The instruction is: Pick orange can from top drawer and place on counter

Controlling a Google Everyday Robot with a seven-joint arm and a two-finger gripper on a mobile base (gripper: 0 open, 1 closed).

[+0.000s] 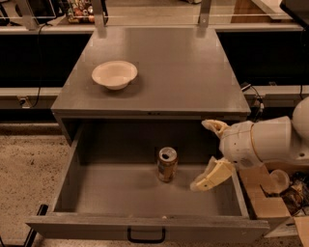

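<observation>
A cream bowl (114, 75) sits upright at upper left; a cardboard box (263, 198) lies at lower right.

My jaws stand spread apart over the right side of the top drawer (120, 193), right of the orange can (167, 164). My arm (270, 142) behind them is cut off by the right edge and covers part of the drawer's right wall. The drawer's rear lies in shadow under the table (183, 72). The front panel is wholly in view. Print on the can is too small to read. Items on the far shelf (79, 9) cannot be identified.
</observation>
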